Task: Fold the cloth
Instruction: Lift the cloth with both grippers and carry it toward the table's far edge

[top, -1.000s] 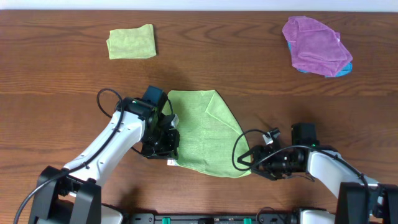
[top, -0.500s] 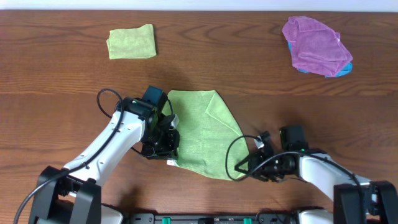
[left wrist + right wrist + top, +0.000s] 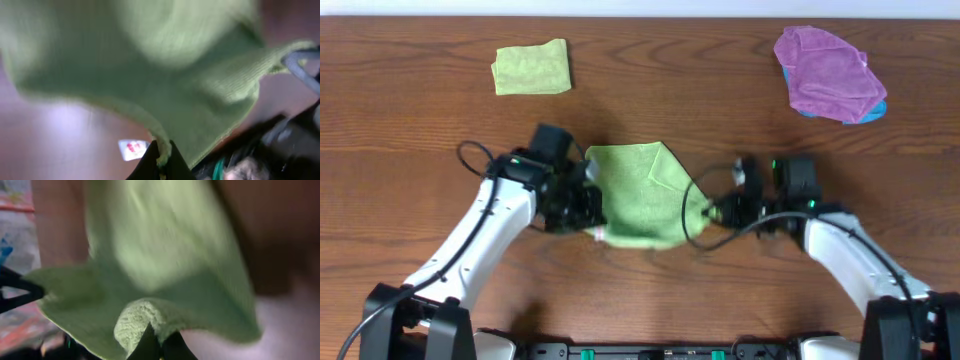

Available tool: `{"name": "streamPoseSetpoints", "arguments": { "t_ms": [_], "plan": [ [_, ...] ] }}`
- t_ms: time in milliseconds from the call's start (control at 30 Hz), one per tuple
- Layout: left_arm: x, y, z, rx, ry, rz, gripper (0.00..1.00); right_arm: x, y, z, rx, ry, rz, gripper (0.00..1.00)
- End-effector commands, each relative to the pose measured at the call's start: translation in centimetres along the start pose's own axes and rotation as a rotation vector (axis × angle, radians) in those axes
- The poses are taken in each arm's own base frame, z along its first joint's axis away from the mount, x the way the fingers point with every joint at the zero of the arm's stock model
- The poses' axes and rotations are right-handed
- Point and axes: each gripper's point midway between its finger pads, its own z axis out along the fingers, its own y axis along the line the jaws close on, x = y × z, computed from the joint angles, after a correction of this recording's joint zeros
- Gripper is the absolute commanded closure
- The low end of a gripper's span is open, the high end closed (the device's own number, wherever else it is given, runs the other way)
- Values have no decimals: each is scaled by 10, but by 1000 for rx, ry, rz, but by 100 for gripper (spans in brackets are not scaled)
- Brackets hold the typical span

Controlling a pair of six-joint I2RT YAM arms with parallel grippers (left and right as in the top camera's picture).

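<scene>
The green cloth (image 3: 638,195) lies at the table's middle, its near edge lifted and carried toward the far side. My left gripper (image 3: 592,210) is shut on the cloth's left near corner; the left wrist view shows that cloth (image 3: 165,70) pinched between the dark fingers (image 3: 150,162), a white tag (image 3: 133,148) hanging beside them. On the opposite side, my right gripper (image 3: 712,210) is shut on the right near corner, and the right wrist view shows a bunched fold of cloth (image 3: 140,315) squeezed at the fingertips (image 3: 150,342).
A small folded yellow-green cloth (image 3: 531,69) lies at the far left. A crumpled purple cloth (image 3: 827,72) over a blue one (image 3: 874,108) sits at the far right. Dark wooden table (image 3: 420,140) all round.
The right gripper closed on the cloth's right near corner. Both grippers then lifted and carried the near edge away from the front, shortening the cloth's outline.
</scene>
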Motion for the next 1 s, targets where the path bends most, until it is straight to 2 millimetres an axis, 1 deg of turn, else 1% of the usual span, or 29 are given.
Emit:
{"name": "streamPoseSetpoints", "arguments": {
  "t_ms": [0, 33, 100, 267, 300, 333, 400, 467, 533, 567, 600, 667, 733, 800, 867, 967],
  "plan": [
    [-38, -18, -16, 86, -136, -28, 94, -48, 18, -14, 57, -116, -114, 99],
    [-45, -21, -17, 98, -164, -26, 94, -57, 20, -17, 69, -136, -125, 99],
    [-68, -29, -19, 132, -240, -14, 94, -80, 26, -22, 92, -180, -167, 99],
    [-123, -47, -29, 231, -432, 4, 94, -125, 35, -21, 97, -250, -224, 99],
    [-135, -51, -33, 255, -471, 2, 95, -136, 38, -20, 94, -267, -239, 99],
    [-150, -54, -38, 286, -518, -4, 94, -149, 41, -20, 92, -286, -251, 99],
    [-171, -56, -45, 316, -568, -10, 95, -171, 46, -20, 96, -320, -270, 99],
    [-192, -58, -54, 333, -597, -10, 94, -198, 54, -21, 94, -354, -299, 99],
    [-210, -62, -64, 346, -623, 5, 94, -220, 62, -23, 89, -382, -321, 99],
    [-221, -67, -72, 352, -642, 24, 94, -235, 69, -26, 82, -404, -335, 99],
    [-230, -71, -81, 359, -660, 39, 94, -246, 75, -30, 78, -419, -345, 99],
    [-250, -83, -107, 370, -690, 79, 94, -270, 91, -41, 72, -451, -373, 99],
    [-257, -92, -125, 358, -695, 125, 95, -280, 106, -54, 76, -467, -416, 99],
    [-255, -98, -136, 331, -685, 162, 94, -282, 114, -63, 90, -464, -435, 99],
    [-249, -100, -141, 301, -654, 182, 95, -277, 113, -66, 114, -433, -438, 99],
    [-238, -100, -138, 281, -602, 196, 94, -262, 105, -63, 137, -369, -426, 99]
  ]
}}
